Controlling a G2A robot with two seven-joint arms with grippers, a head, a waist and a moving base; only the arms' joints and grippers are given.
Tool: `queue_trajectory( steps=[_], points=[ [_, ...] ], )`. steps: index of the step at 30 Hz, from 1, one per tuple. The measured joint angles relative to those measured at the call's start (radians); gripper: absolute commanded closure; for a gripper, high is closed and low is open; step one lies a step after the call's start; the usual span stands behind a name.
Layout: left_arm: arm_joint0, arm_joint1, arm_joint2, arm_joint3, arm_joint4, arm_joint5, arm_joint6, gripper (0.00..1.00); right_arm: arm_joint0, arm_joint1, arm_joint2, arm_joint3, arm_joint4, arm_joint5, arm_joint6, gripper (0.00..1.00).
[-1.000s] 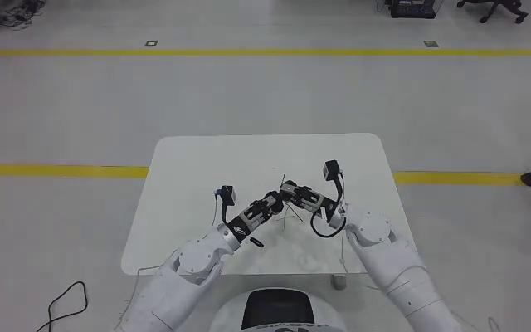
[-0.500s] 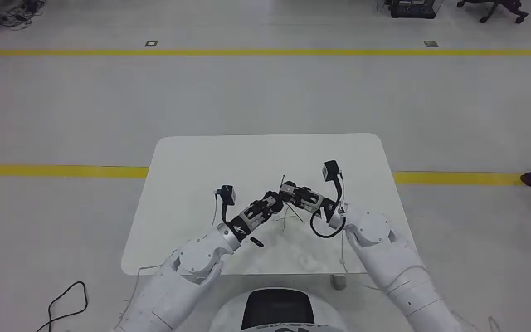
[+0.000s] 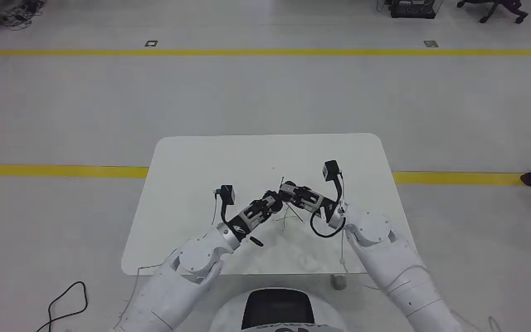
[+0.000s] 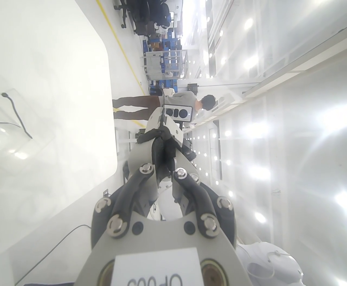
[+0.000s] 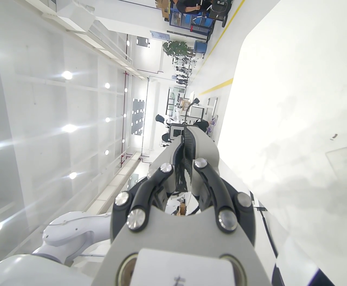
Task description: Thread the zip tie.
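Well, we reckon it's mid-thread. At the centre of the top view, the left gripper (image 3: 270,202) and right gripper (image 3: 288,194) sit tip to tip, both pinched shut on the zip tie (image 3: 283,181). Its thin tail pokes up-frame past them. We can't tell if it's through the head.

wrist label (image 4: 160,266), print cut off, unreadable

Big open industrial lab hall, folks: pale polished floor (image 3: 265,100) spreads all round the white table (image 3: 191,158), and yellow safety lines (image 3: 249,52) run across it, one beyond the table and one on either side of it. Farther off past the table, black office chairs (image 3: 496,7), blue carts (image 5: 187,19), a potted plant (image 5: 177,48). High above the table, rows of ceiling lights (image 5: 67,74).
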Motion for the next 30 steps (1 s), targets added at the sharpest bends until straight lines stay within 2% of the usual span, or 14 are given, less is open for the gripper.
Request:
queue_trajectory(
  steps=[8, 13, 17, 22, 27, 29, 30],
  points=[
    [0.001, 0.002, -0.004, -0.001, -0.007, -0.003, -0.006, 1.0, 0.0, 0.001, 0.003, 0.001, 0.006, -0.001, -0.005, 0.0],
    [0.002, 0.007, -0.022, -0.004, -0.024, -0.001, -0.026, 1.0, -0.003, 0.004, 0.016, 0.004, 0.016, -0.005, -0.001, 0.0],
    [0.006, 0.015, -0.055, -0.009, -0.073, 0.009, -0.083, 1.0, -0.006, 0.009, 0.036, 0.012, 0.051, -0.009, 0.032, 0.0],
    [0.008, 0.029, -0.101, -0.006, -0.126, 0.051, -0.176, 1.0, -0.004, 0.017, 0.067, 0.032, 0.103, -0.017, 0.098, 0.0],
    [0.005, 0.036, -0.125, 0.001, -0.168, 0.075, -0.239, 1.0, -0.005, 0.018, 0.069, 0.032, 0.103, -0.018, 0.102, 0.0],
    [0.0, 0.041, -0.135, 0.006, -0.14, 0.085, -0.244, 1.0, -0.005, 0.018, 0.069, 0.032, 0.103, -0.018, 0.102, 0.0],
    [-0.002, 0.042, -0.138, 0.007, -0.107, 0.086, -0.225, 1.0, -0.005, 0.018, 0.069, 0.032, 0.103, -0.018, 0.102, 0.0]
  ],
)
